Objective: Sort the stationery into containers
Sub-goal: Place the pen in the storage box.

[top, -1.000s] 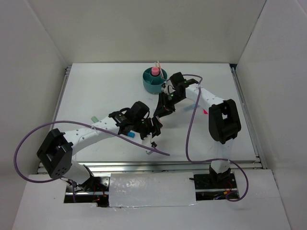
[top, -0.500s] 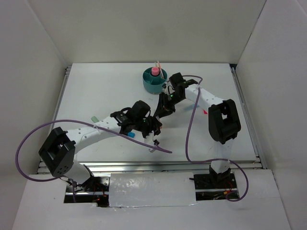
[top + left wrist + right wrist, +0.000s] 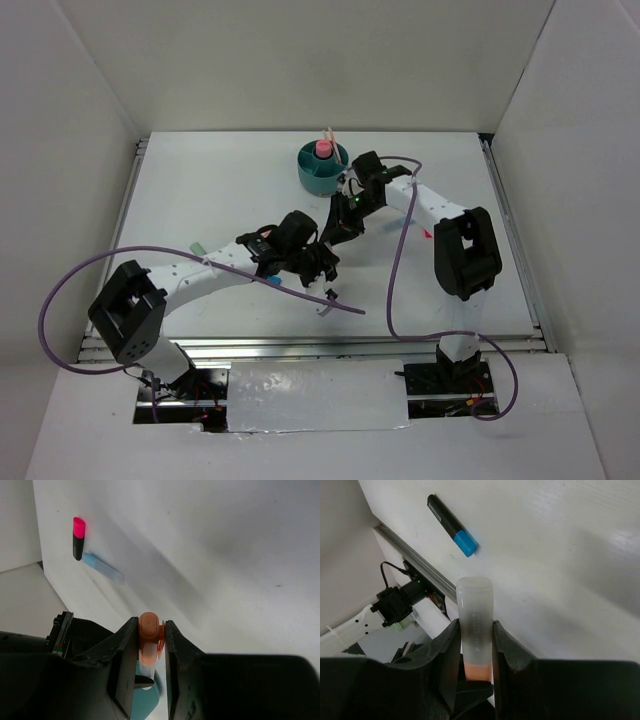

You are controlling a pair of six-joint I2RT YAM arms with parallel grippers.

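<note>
Nearest the bases, the left arm stretches low across the white table [image 3: 200,180], forearm angled toward the centre. Its left gripper [image 3: 150,625] is clamped on the orange end of a frosted pen, well to the near side of the teal organizer cup [image 3: 312,178]. Between it and the cup, the right arm doubles over from a raised elbow, wrist bent down, the right gripper [image 3: 475,625] pinching the same frosted pen [image 3: 475,605]. A blue-capped black marker [image 3: 451,524] lies loose on the table ahead of its fingers. Farthest, the cup holds a pink marker [image 3: 323,148] upright.
</note>
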